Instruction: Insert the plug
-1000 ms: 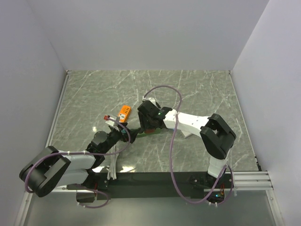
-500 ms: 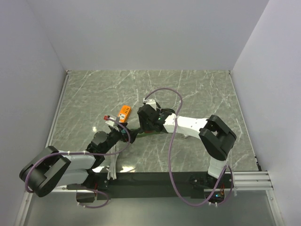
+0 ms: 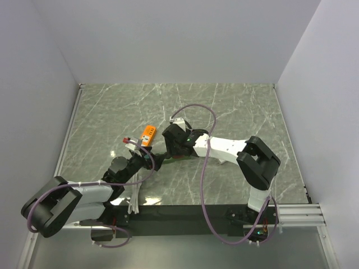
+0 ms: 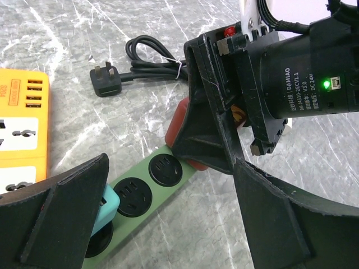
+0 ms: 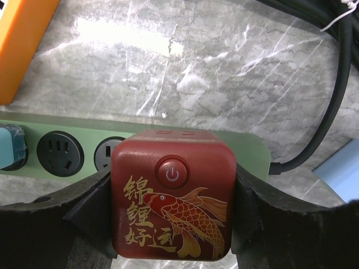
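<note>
A red cube plug (image 5: 173,202) with a gold fish print and a power button sits between the fingers of my right gripper (image 5: 173,208), which is shut on it. It hangs over the cable end of the green power strip (image 5: 67,130) and partly covers one socket. Whether it touches the strip I cannot tell. In the left wrist view the red plug (image 4: 176,122) shows behind the right gripper's black fingers (image 4: 208,131). My left gripper (image 4: 174,224) stands open astride the green strip (image 4: 150,184), beside a teal plug (image 4: 106,210) seated in it.
An orange power strip (image 4: 22,129) lies left of the green one. A loose black plug (image 4: 105,81) with its coiled cable lies beyond it. White cables (image 3: 133,202) trail near the left arm's base. A pale blue object (image 5: 342,176) lies at the right.
My right gripper has stayed almost in place with the red plug. The left gripper has stayed open and almost still.
</note>
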